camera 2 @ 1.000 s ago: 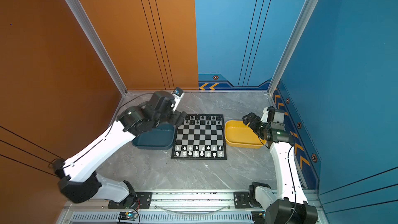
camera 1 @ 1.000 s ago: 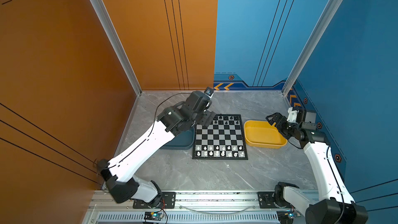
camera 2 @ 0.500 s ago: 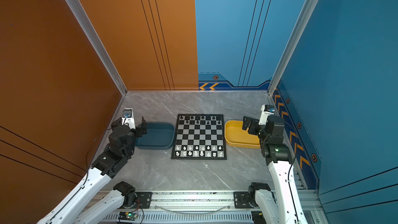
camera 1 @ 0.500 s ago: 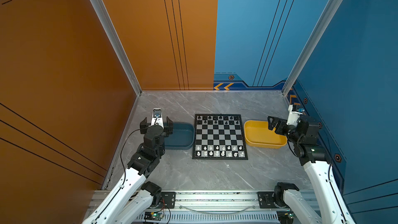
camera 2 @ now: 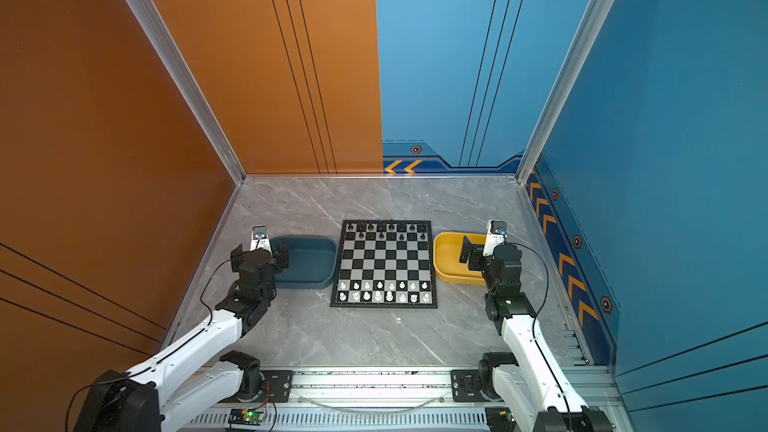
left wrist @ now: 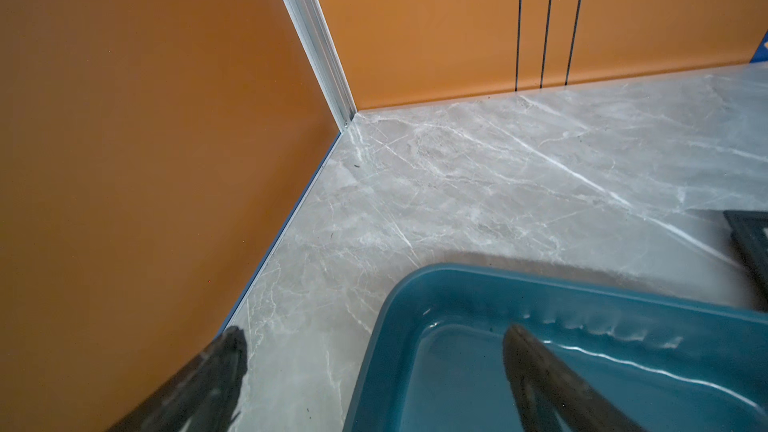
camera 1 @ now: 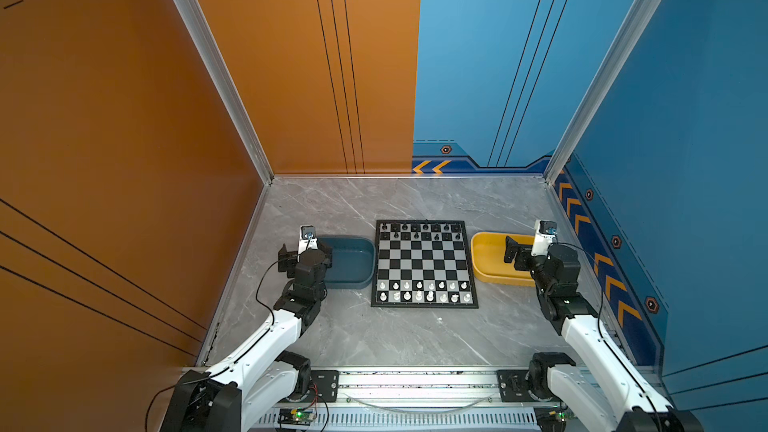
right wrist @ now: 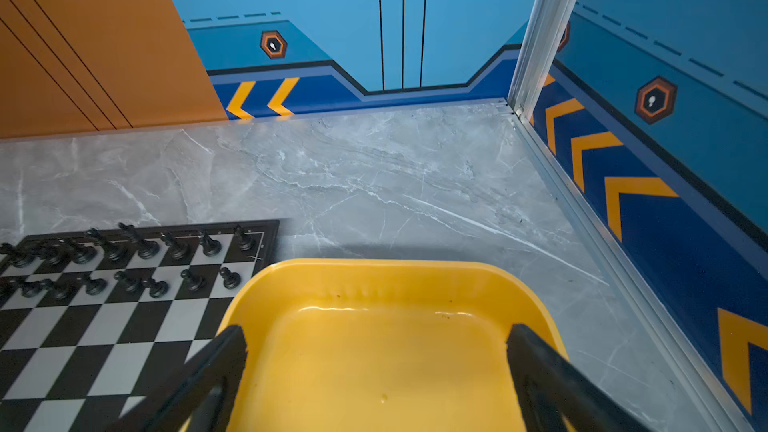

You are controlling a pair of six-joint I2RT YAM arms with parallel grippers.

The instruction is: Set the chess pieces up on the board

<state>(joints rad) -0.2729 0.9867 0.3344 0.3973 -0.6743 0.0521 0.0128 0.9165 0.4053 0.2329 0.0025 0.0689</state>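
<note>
Left to right, you have the left gripper (left wrist: 374, 332) spread empty over the teal tray (camera 1: 351, 282), the board (camera 1: 424, 261) holding black chess pieces (camera 1: 419, 232) and white chess pieces (camera 1: 424, 290) in seemingly full ranks, and the right gripper (right wrist: 376, 331) spread empty over the yellow tray (camera 1: 485, 243).

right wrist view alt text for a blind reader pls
The right gripper hangs open over an empty yellow tray on a grey marble table. Beside the tray, the board holds two rows of black chess pieces.
</note>
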